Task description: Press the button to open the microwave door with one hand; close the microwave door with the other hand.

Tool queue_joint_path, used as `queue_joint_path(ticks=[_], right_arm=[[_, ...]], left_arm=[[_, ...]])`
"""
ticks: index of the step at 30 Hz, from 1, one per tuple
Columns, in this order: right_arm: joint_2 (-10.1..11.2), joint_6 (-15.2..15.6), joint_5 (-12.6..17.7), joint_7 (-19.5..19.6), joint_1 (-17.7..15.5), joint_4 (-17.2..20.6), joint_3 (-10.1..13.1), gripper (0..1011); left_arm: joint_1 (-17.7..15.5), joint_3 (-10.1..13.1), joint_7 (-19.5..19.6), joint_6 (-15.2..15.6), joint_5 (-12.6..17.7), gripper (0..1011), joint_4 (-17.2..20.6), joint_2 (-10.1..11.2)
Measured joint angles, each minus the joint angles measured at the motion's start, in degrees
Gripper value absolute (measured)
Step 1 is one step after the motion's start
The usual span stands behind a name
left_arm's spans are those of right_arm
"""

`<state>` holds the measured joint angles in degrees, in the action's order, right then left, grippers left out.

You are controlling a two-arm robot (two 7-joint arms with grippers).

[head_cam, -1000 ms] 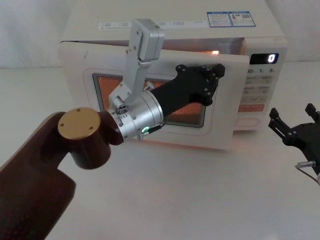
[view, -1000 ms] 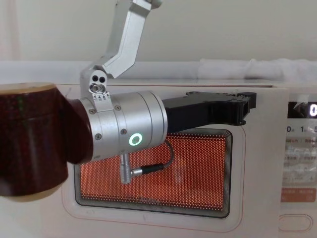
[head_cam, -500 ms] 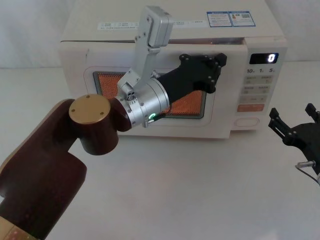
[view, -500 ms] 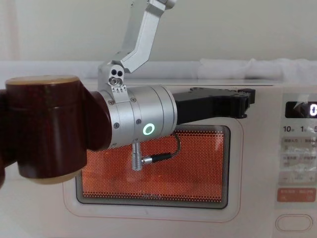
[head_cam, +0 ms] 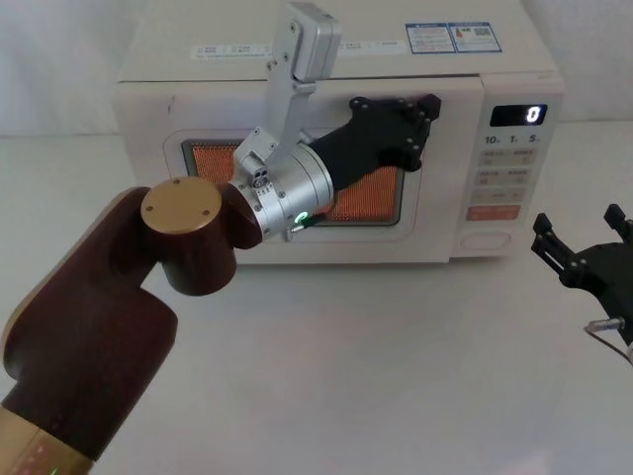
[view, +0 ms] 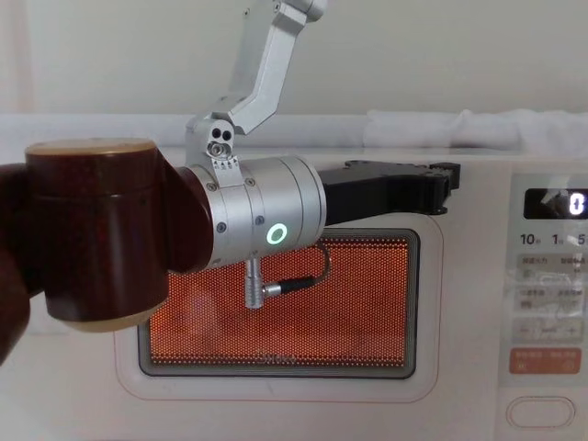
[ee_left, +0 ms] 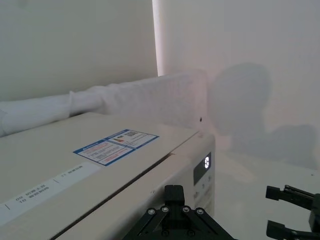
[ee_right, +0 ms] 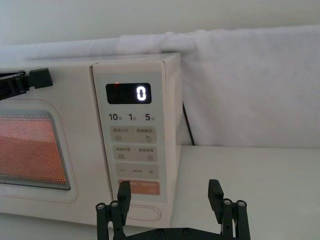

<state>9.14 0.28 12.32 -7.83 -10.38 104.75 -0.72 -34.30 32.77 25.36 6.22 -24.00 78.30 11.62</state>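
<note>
**With door flush, left gripper sits on upper door edge; right gripper idle off to the side**

While the microwave (head_cam: 326, 139) sits at the back of the white table (head_cam: 376, 376), cream-white, two stickers on its top, black display reading 0 on the right-hand panel, its door looks fully closed. Microwave door (head_cam: 198, 213) lies flush with the keypad strip in the head view, no gap along the top edge. Window glows orange mesh in both head and chest views; thin pink outline around it.

Left arm (head_cam: 109, 297): big dark maroon link with a brass-coloured cap, then silver cylindrical wrist with green ring light, reaching in from the lower left across the door front. Left gripper (head_cam: 410, 124) black, blocky, at the door's upper right corner, against or just at the door face near the top edge; contact itself hard to confirm. Chest view shows it side-on (view: 432, 184), level with the top of the window. Jaw state: cannot tell, fingers seen only edge-on, nothing seen in them.

Right gripper (head_cam: 584, 262) well apart from the microwave, low on the right over the table, facing the keypad. Right wrist view shows its two fingers spread wide (ee_right: 170, 200), holding nothing.

Button (head_cam: 487, 240): wide cream pill with oval outline, bottom of the keypad strip, under the orange-red key (head_cam: 492, 213). Nothing touching it. In the right wrist view it sits (ee_right: 145, 212) between the spread fingers, partly cut by the gripper body.
</note>
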Motion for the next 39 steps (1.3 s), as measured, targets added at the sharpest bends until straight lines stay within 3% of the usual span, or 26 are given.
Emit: queue_joint_path(ticks=[11, 14, 19, 25, 32, 39], right_arm=[[0.0, 0.0, 0.0, 0.0, 0.0, 0.0, 0.0, 1000], [0.0, 0.0, 0.0, 0.0, 0.0, 0.0, 0.0, 1000], [0.0, 0.0, 0.0, 0.0, 0.0, 0.0, 0.0, 1000], [0.0, 0.0, 0.0, 0.0, 0.0, 0.0, 0.0, 1000], [0.0, 0.0, 0.0, 0.0, 0.0, 0.0, 0.0, 1000], [0.0, 0.0, 0.0, 0.0, 0.0, 0.0, 0.0, 1000]], left_arm=[[-0.4, -0.9, 0.0, -0.2, 0.3, 0, -0.9, -0.2], [0.0, -1.4, 0.9, -0.1, -0.9, 0, -0.4, -0.3], [1.8, -1.7, 4.1, 0.2, -4.7, 0, 3.0, 0.6], [4.5, -1.3, 4.5, 0.8, -6.7, 0, 7.4, 2.7], [9.7, -1.7, 0.9, 0.3, -7.1, 0, 13.8, 5.8], [19.1, -6.6, -7.7, -0.8, -5.6, 0, 21.9, 9.4]])
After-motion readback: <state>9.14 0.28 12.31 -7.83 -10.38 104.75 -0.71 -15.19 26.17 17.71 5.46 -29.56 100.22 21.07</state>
